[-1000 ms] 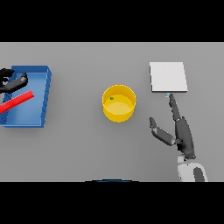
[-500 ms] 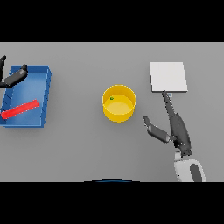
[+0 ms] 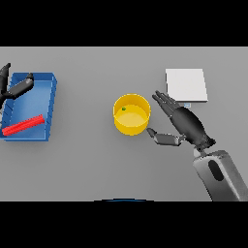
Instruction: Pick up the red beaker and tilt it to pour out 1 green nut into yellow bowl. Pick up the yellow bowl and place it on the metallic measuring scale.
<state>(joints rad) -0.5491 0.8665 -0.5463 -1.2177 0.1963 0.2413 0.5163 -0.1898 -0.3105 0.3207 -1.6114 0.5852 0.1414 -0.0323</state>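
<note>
The yellow bowl (image 3: 131, 114) stands upright mid-table with one green nut (image 3: 124, 109) inside it. The red beaker (image 3: 23, 125) lies on its side in the blue tray (image 3: 51, 109) at the left. The metallic measuring scale (image 3: 186, 85) lies flat at the back right. My right hand (image 3: 181, 123) is open just right of the bowl, fingers straight and thumb stretched towards the bowl's lower right side, not touching it. My left hand (image 3: 14, 87) is open at the far left edge, above the tray's back left corner, holding nothing.
The grey table (image 3: 97, 164) runs bare in front of the bowl and between the tray and the bowl. The scale lies just behind my right hand.
My right hand has moved left and forward from beside the scale to close beside the bowl. My left hand has moved slightly back, away from the beaker, which has settled lower in the tray.
</note>
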